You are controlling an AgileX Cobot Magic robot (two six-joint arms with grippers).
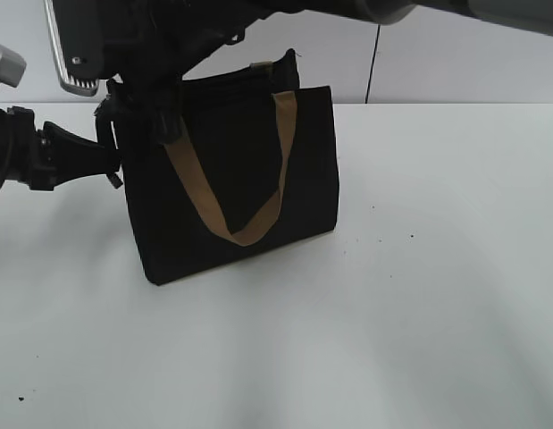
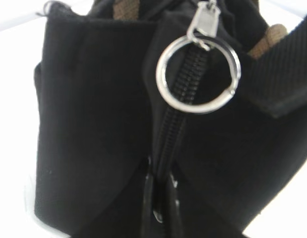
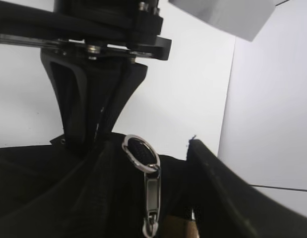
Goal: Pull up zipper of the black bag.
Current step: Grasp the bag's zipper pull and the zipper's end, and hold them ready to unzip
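The black bag (image 1: pixel 231 179) stands upright on the white table, one tan handle (image 1: pixel 258 223) hanging down its front. My left gripper (image 1: pixel 115 163) is shut on the bag's left end; in the left wrist view its fingers (image 2: pixel 160 208) pinch the fabric at the zipper (image 2: pixel 180 109) line. The silvery pull tab (image 2: pixel 205 22) carries a metal ring (image 2: pixel 198 74) lying on the closed teeth. The right wrist view shows the ring (image 3: pixel 140 151), the tab (image 3: pixel 152 196) and my left gripper (image 3: pixel 93 134) behind them. My right gripper (image 1: pixel 164 112) is at the bag's top left; its jaws are hidden.
The white table (image 1: pixel 419 268) stretches to the right and front of the bag. A white wall with a dark vertical seam (image 1: pixel 374 54) stands behind. A grey-white part of the right arm (image 1: pixel 75 54) hangs at the upper left.
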